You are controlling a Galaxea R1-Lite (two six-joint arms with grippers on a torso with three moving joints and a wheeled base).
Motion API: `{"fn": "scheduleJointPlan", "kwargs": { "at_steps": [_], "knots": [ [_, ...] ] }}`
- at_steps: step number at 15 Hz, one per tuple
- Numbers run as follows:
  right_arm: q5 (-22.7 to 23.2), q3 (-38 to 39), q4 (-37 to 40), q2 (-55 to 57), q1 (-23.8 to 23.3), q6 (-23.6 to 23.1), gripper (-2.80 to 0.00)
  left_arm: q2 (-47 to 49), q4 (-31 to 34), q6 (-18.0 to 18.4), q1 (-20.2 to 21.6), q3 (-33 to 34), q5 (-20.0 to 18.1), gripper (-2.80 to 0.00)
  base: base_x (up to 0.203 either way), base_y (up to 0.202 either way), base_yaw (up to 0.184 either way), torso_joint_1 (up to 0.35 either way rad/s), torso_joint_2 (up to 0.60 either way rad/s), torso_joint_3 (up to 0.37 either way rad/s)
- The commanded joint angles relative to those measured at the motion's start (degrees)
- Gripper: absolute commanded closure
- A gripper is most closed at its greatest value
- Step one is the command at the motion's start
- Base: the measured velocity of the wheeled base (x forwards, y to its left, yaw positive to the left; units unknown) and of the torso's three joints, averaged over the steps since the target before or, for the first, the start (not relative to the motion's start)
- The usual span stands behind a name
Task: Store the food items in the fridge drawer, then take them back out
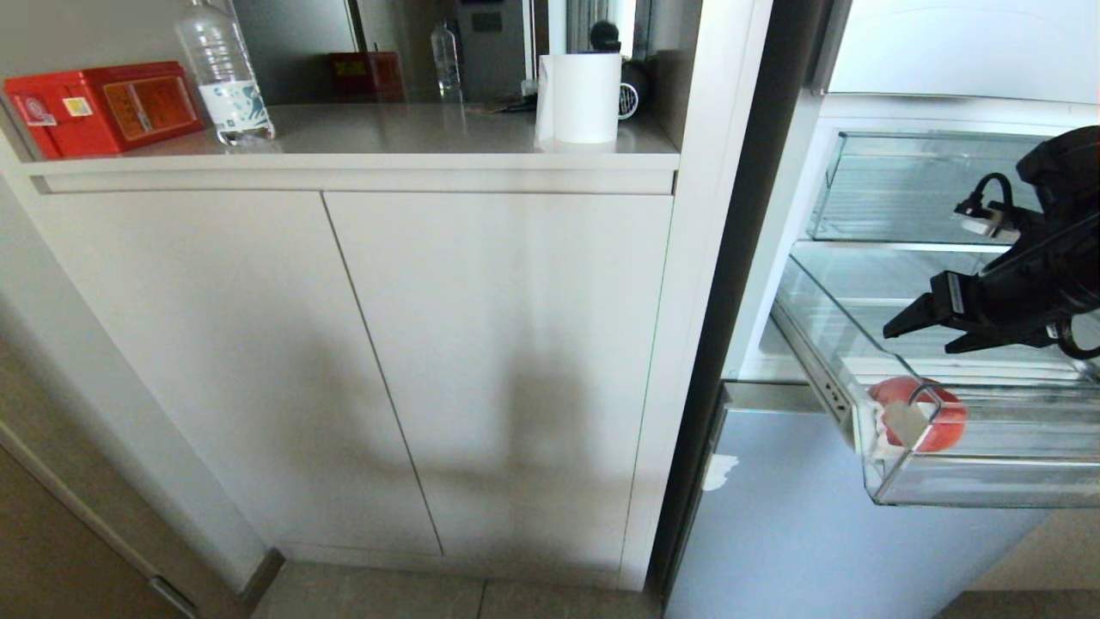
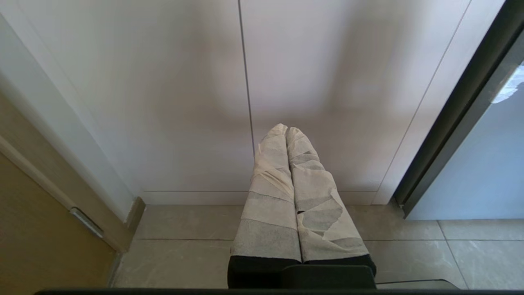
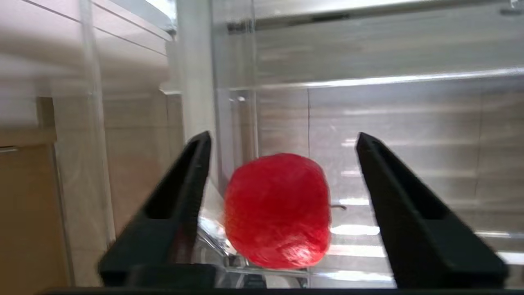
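Hovering over the pulled-out fridge drawer [image 1: 962, 481], your right gripper [image 1: 924, 331] is standing with its fingers [image 3: 180, 205] spread apart, grasping nothing. You are seeing the red food item [image 3: 278, 211] lying free in the drawer's front left corner, below the two fingertips and touching neither. Your left gripper [image 2: 286, 131] is hanging parked, fingers pressed together, before the white cabinet doors [image 1: 361, 361].

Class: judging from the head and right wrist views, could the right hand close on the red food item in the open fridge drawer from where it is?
Not yet; it must first move down. The right hand is open above the pulled-out fridge drawer, and the red food item lies below its fingertips, with nothing in between.
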Motion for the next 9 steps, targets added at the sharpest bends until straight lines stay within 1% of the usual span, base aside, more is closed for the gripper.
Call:
{"fn": "scheduleJointPlan", "kwargs": {
  "at_steps": [1, 2, 4, 5, 6, 9],
  "knots": [
    [0.15, -0.08, 0.86, 0.93, -0.14, 0.01, -2.80, 0.00, 0.03, 0.01, 0.06, -0.01, 0.02, 0.00, 0.000, 0.000, 0.000, 0.000, 0.00, 0.000],
    [0.11, -0.42, 1.69, 2.20, -0.14, -0.01, -2.80, 0.00, 0.03, 0.01, 0.06, -0.01, 0.02, 0.00, 0.000, 0.000, 0.000, 0.000, 0.00, 0.000],
    [0.13, -3.15, 5.79, 4.37, -0.14, -0.12, -2.80, 0.00, 0.03, 0.01, -0.03, -0.01, 0.02, 0.00, 0.000, 0.000, 0.000, 0.000, 0.00, 0.000],
    [0.21, -4.86, 8.31, 5.37, -0.14, -0.64, -2.80, 0.00, 0.03, 0.01, 0.01, -0.01, 0.02, 0.00, 0.000, 0.000, 0.000, 0.000, 0.00, 0.000],
    [0.38, -5.83, 10.31, 6.36, -0.14, -2.33, -2.80, 0.00, 0.03, 0.01, 0.03, -0.01, 0.02, 0.00, 0.000, 0.000, 0.000, 0.000, 0.00, 0.000],
    [0.36, -7.34, 12.84, 7.96, -0.14, -3.72, -2.80, 0.00, 0.03, 0.01, -0.03, -0.01, 0.02, 0.00, 0.000, 0.000, 0.000, 0.000, 0.00, 0.000]
  ]
}}
